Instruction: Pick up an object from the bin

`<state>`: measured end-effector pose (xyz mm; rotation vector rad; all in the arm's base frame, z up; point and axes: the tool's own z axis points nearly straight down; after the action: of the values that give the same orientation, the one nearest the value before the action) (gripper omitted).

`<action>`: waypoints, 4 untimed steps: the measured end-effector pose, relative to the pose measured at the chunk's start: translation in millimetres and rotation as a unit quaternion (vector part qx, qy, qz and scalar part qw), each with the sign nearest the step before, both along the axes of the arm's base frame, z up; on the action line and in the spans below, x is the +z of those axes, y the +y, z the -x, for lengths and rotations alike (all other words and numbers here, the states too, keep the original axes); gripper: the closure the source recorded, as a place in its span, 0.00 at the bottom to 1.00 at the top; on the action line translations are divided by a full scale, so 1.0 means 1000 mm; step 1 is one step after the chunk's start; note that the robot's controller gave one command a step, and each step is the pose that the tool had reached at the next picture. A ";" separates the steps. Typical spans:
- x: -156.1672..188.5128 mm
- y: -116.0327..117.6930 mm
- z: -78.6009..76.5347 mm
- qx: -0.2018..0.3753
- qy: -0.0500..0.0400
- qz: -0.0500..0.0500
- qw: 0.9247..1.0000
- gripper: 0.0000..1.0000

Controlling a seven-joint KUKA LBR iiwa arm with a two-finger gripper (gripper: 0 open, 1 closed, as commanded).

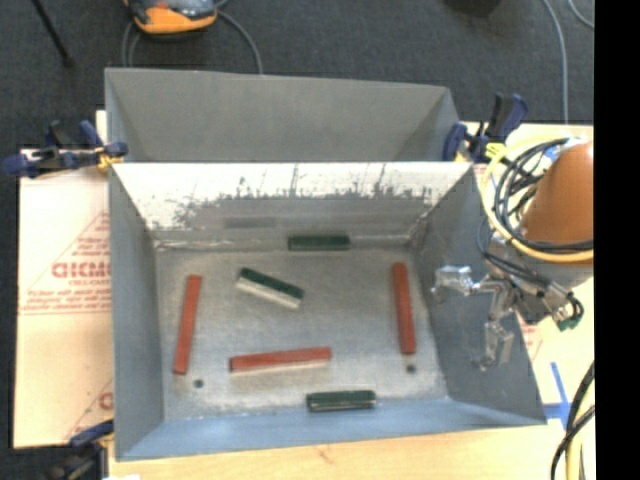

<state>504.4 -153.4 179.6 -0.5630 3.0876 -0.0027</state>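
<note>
The jaws hang over the sloping right wall (447,236) of the grey bin (280,118), below the arm's orange cover (562,200) and its loop of cables (512,183). Whether the jaws are wide or narrow cannot be told from this angle, and nothing can be made out between them.

The nearest thing is a long red bar (403,308) lying flat on the bin floor (340,318), just beside the foot of that right wall and running alongside it. This closeness looks like the chief hazard. If the jaws drop to straddle the bar, the outer side would probably meet the slope before it reaches the floor, and the grip could come down skewed or land on top of the bar.

Further in, a green-and-white bar (269,289) lies tilted near the middle, and a second red bar (280,360) lies crosswise towards the near side. A dark green bar (341,400) is at the near wall and another (318,241) at the far wall. A third red bar (187,323) lies by the left wall.

All of them are low and slim, so a descent that stops short would likely close on air. One that goes too deep would press into the metal. Any bar taken away from its middle would probably swing and slip out. The two bars in open floor look like the safer picks, being well apart from every wall.
</note>
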 end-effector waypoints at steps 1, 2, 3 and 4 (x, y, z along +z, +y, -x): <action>0.000 0.000 0.000 0.000 0.000 0.000 1.000 0.00; -0.051 0.039 0.016 -0.020 -0.003 0.000 1.000 0.00; -0.077 0.071 0.027 0.013 0.003 -0.001 1.000 0.00; -0.100 0.101 0.007 -0.048 -0.001 -0.001 0.999 0.00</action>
<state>497.8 -52.3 79.1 -0.4128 3.1083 -0.0011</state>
